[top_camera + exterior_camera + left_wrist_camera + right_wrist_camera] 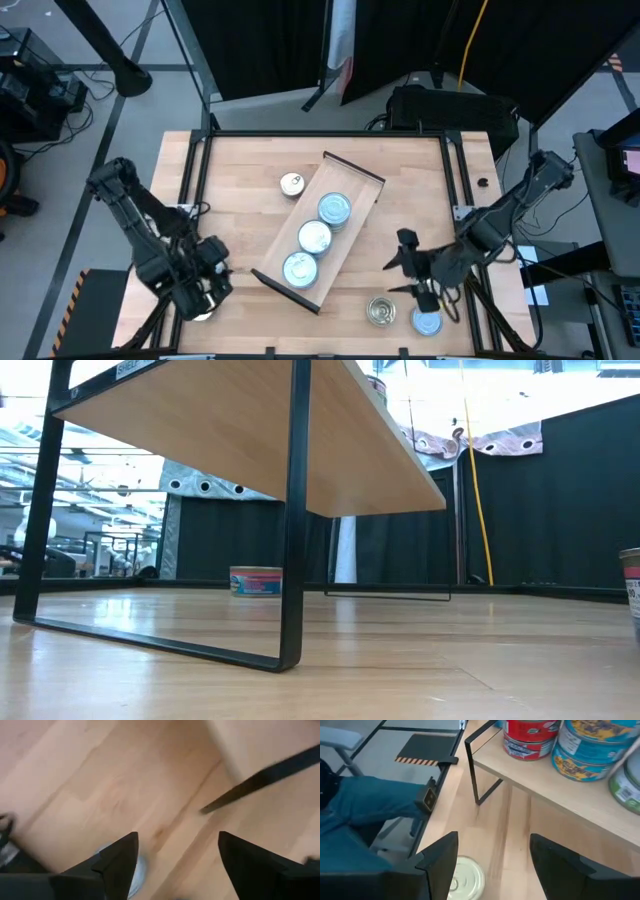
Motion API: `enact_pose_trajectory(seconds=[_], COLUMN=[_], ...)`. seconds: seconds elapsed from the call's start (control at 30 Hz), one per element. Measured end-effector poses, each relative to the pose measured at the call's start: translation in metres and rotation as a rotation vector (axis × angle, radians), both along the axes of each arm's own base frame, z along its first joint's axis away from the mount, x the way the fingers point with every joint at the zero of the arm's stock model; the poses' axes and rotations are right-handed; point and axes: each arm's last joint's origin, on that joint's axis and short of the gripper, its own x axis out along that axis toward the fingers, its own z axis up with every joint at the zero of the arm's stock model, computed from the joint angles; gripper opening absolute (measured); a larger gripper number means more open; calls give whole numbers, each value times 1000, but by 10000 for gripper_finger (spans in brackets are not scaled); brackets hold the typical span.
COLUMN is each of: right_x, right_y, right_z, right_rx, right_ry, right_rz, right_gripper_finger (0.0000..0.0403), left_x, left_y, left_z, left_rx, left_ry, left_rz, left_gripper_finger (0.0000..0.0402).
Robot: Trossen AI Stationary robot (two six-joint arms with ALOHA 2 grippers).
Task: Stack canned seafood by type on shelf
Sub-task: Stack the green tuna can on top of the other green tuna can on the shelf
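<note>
Seen from above: shelf [352, 205] lying diagonally mid-tabletop [250, 165], carrying three spots of blue-topped tins [315, 236] in a row. Not readable from overhead but plain in the right wrist view: those spots as stacks, with a red-labelled tin [527, 737] beside blue-labelled ones [590, 750] and a green-labelled one [626, 785] at the edge.

Loose tins, counted from above: one silver-topped tin [292, 183] just left of the shelf's far half, one gold-topped tin [381, 311] near the front edge, one blue-topped tin [428, 322] beside it, and one pale tin [203, 305] under the left arm. Four loose in all.

Left pincer [212, 268] near the front left corner, fingers apart, nothing between them; pale tin's rim beside one finger in the left wrist view. Right pincer [403, 262] near the front right, fingers apart, empty, above the gold-topped tin.

In the low view: shelf underside and black wire leg [292, 510], one blue tin [256, 581] standing beyond.

Butcher-block surface inside a black frame; black curtains [560, 490] behind, a yellow cable [472, 470] hanging. A person's blue jeans [365, 800] in the right wrist view.
</note>
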Motion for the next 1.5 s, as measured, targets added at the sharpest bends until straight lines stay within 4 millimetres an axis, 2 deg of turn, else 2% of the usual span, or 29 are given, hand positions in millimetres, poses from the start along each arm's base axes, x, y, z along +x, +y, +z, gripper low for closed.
enact_pose_trajectory(seconds=[0.13,0.33,0.53,0.7,0.8,1.5], right_x=[9,21,25,25,25,25], right_y=[13,22,26,26,26,26], right_z=[-9,-13,-9,-7,-7,-7], right_rx=[-30,-20,36,54,56,59], right_ry=[-22,-73,-118,-139,-138,-135], right_rz=[-17,-12,-18,-19,-21,-23], right_gripper_finger=[238,238,238,238,238,238], left_x=[-12,-20,-21,-26,-28,-25], left_y=[-5,-3,-2,4,6,1], left_z=[-16,-48,-86,-108,-114,-124], left_rx=[-27,-73,-129,-117,-115,-70], left_ry=[104,214,207,218,226,250], left_rz=[35,96,67,65,62,37], left_gripper_finger=[228,138,56,14,4,4])
